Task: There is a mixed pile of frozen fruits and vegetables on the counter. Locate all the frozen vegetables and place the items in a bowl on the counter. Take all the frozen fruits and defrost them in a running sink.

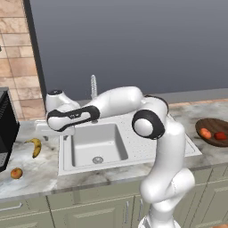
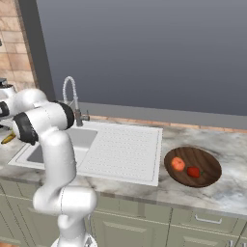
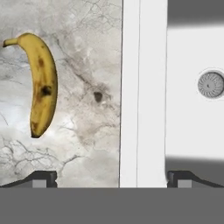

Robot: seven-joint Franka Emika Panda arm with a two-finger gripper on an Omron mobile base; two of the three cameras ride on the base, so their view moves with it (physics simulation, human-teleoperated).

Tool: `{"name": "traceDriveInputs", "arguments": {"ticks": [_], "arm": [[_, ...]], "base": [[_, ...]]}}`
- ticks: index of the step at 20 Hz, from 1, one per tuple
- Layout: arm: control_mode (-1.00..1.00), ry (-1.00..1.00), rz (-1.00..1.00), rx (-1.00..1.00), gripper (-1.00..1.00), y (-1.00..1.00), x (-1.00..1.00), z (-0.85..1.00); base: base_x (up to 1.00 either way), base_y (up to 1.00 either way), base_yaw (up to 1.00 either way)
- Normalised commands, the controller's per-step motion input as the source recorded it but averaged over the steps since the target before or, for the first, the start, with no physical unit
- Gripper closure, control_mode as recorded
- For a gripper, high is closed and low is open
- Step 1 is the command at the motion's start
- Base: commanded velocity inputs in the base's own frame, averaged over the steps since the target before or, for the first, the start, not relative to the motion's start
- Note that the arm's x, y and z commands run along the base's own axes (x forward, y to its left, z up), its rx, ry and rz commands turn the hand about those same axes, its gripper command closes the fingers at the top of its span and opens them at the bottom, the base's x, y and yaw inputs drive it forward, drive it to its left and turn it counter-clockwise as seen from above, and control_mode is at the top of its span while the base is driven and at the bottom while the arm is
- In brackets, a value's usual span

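The bowl (image 2: pixel 193 167), a shallow dark brown wooden dish, sat on the counter (image 1: pixel 40 176) to the right of the sink (image 1: pixel 95 144) and held two items: a round orange-red ball (image 2: pixel 178 164) and, just beside it, a smaller bright red lumpy piece (image 2: pixel 193 171). The sink basin held nothing but its round drain (image 3: pixel 210 84). Left of the sink, the banana (image 3: pixel 42 83) lay flat on the marbled stone, yellow with brown spots and dark tips. A small orange-yellow fruit (image 1: pixel 16 173) rested nearer the counter's front edge. The gripper (image 3: pixel 111 177) hung released, fingers spread wide, over the sink's left rim, grasping nothing.
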Motion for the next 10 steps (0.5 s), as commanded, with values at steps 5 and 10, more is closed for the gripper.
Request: {"name": "traceDriveInputs", "arguments": {"ticks": [5,10], "arm": [[-1.00,0.01,-0.01,0.00,-1.00,0.29,0.15,-0.07],[-1.00,0.03,-0.01,0.00,-1.00,0.25,0.22,-0.14]], "base": [[0.00,0.00,0.00],[0.00,0.00,0.00]]}}
